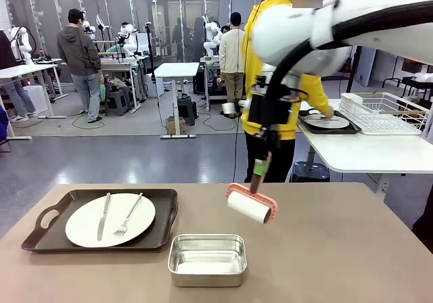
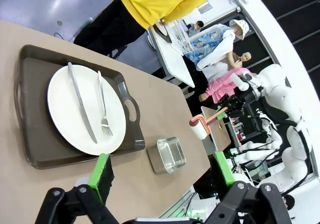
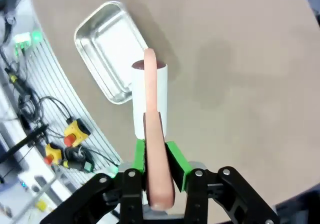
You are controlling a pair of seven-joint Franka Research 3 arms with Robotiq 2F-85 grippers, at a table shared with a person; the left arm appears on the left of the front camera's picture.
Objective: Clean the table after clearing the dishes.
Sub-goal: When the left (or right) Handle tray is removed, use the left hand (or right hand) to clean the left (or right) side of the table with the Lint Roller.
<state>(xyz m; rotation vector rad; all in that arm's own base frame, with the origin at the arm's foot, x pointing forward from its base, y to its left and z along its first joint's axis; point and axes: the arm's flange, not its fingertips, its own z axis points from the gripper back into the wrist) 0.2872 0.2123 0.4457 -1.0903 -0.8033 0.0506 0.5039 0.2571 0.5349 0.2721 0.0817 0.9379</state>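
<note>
The salmon-pink handle of a lint roller (image 3: 150,91) is being gripped between the green pads of the right gripper (image 3: 155,156), jaws narrow on it. The handle is being held along the fingers, the white roll at its far end. In the front view the right gripper (image 1: 260,164) is being pointed downward from above, and the lint roller (image 1: 250,206) is being held low over the table (image 1: 338,249), near the middle of its far half; contact with the surface cannot be told. A steel pan (image 1: 207,259) is being left just beside the roll, toward the robot's side. The left gripper (image 2: 161,169) is being held wide open above the table's left part, nothing between its pads. Beyond it, a white plate (image 1: 81,225) is being carried by a dark brown tray (image 1: 169,201) on the table's left side, with a knife (image 1: 103,216) and a fork (image 1: 128,216) lying side by side on the plate. Farther off at right, a second tray (image 1: 306,122) with a second plate (image 1: 327,122) is being borne by a white table (image 1: 358,151), beside a wire dish rack (image 1: 382,113). A person in a yellow top (image 1: 254,19) is being seen standing at that white table.
</note>
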